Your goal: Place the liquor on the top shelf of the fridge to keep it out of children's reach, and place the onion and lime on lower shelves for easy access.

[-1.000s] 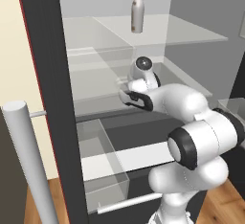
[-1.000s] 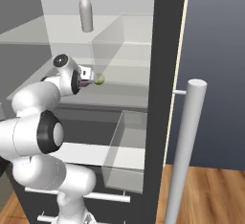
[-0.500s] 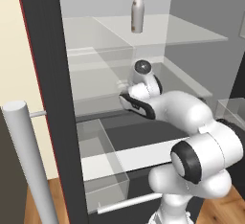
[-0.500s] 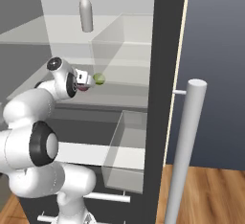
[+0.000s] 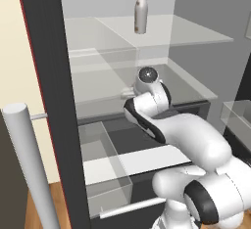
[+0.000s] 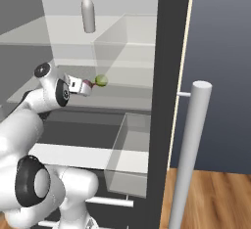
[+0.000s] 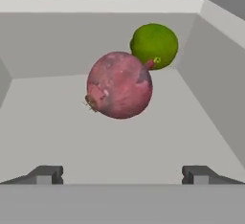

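Onion (image 7: 119, 85) just ahead of wide-open, empty end effector (image 7: 122, 175), lime (image 7: 154, 45) touching behind it

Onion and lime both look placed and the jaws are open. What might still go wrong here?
1. The onion lies against the lime on the lower shelf; both are round, so a nudge may roll them.
2. The open gripper points straight at the onion, so any forward drift could push it.
3. The liquor stands upright on the top shelf, tall and slim, so a raised arm might tip it.
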Robot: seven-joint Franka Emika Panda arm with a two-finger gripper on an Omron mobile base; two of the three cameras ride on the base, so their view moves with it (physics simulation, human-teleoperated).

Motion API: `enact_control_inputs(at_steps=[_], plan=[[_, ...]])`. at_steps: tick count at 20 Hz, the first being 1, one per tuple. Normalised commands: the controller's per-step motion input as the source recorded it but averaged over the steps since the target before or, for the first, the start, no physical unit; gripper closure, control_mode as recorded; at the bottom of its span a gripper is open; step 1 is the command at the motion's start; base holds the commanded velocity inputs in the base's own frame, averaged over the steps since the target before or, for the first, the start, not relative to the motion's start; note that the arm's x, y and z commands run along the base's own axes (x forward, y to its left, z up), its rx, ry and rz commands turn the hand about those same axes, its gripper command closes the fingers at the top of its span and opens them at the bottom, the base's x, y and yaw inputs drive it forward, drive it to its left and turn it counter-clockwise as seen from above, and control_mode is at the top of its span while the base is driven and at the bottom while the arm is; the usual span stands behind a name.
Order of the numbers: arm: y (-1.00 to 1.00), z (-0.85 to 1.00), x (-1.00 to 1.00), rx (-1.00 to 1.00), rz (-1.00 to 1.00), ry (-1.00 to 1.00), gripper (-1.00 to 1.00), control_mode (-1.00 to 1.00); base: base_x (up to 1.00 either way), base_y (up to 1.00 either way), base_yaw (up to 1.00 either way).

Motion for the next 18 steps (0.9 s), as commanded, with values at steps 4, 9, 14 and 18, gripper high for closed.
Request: enact_control_inputs(at_steps=[4, 9, 14, 18], plan=[[-0.01, 0.25, -0.88, 0.00, -0.06, 0.00, -1.00, -1.00, 0.00, 0.00, 0.00], [-0.04, 0.24, -0.95, 0.00, -0.03, -0.02, -1.00, -1.00, 0.00, 0.00, 0.00], [-0.22, 0.17, -1.00, 0.00, 0.00, -0.09, -1.00, -1.00, 0.00, 0.00, 0.00], [-0.33, 0.17, -1.00, 0.03, 0.00, -0.11, -1.00, -1.00, 0.00, 0.00, 0.00]])
